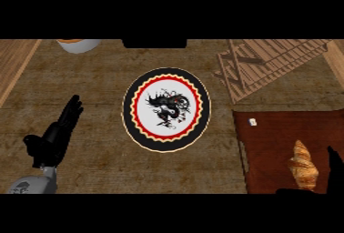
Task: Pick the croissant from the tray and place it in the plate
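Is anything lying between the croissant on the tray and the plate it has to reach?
Nothing visible does. The golden-brown croissant lies on the dark reddish-brown tray, and only bare brown counter separates the tray's left edge from the round black-rimmed plate with the dragon design.

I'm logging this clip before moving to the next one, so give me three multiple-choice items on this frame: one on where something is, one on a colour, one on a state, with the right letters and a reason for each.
1. Where does the croissant lie?
A. on the plate
B. on the tray at the view's right
C. in the left hand

2. What colour is the plate's outer band?
A. black
B. green
C. blue

3. How is the left hand?
A. curled round the croissant
B. pressing on the plate
C. open, fingers straight, holding nothing

Answers:
1 B: the croissant rests on the brown tray, beside the right hand at the view's right edge.
2 A: a black band rings the red and white centre.
3 C: its fingers stretch out over the counter, apart from the plate.
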{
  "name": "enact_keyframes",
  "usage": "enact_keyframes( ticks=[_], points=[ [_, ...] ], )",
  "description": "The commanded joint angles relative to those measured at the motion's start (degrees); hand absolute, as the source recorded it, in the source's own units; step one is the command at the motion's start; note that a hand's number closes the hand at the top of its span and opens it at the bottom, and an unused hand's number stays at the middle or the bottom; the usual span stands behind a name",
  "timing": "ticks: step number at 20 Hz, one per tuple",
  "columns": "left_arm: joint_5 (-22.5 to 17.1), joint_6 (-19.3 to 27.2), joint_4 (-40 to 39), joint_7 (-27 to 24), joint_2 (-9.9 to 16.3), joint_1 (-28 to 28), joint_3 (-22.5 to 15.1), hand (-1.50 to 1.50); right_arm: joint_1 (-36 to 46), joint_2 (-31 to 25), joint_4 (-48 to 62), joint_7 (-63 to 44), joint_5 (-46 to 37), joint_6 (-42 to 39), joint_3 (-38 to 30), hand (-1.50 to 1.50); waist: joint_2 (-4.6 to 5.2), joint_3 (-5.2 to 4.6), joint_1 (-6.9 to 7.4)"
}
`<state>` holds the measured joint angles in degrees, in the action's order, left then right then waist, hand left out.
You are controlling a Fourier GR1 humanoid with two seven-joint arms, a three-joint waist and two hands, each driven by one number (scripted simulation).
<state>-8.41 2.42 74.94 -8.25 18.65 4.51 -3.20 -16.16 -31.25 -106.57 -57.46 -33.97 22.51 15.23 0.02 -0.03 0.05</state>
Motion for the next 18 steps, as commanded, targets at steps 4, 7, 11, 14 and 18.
enact_keyframes(
  ticks=[4,7,11,14,18],
  points=[
    [2.80,0.19,2.85,0.64,-2.55,-1.42,0.66,0.00,2.18,3.69,6.14,3.55,1.38,-5.07,-4.18,-1.50,-0.05,0.03,-0.15],
    [1.38,-2.22,2.22,1.81,-1.23,-0.81,2.30,0.00,6.14,5.29,13.22,4.67,-0.60,-5.06,-4.11,-1.50,-0.01,0.04,0.06],
    [3.80,0.26,6.15,4.13,-3.78,-2.06,1.37,0.00,4.53,5.28,12.00,3.70,-1.64,-7.68,-6.78,-1.50,-0.06,0.03,-0.10],
    [2.98,-3.21,5.98,2.05,-2.58,-4.51,3.37,0.00,6.42,7.76,20.03,10.61,-1.21,-5.42,-9.28,-1.50,-0.05,0.04,0.00],
    [4.87,-2.07,4.01,3.03,-3.74,-1.46,2.30,0.00,8.63,7.61,22.66,15.60,2.77,-10.17,-8.52,1.50,-0.01,0.04,-0.10]
  ],
)
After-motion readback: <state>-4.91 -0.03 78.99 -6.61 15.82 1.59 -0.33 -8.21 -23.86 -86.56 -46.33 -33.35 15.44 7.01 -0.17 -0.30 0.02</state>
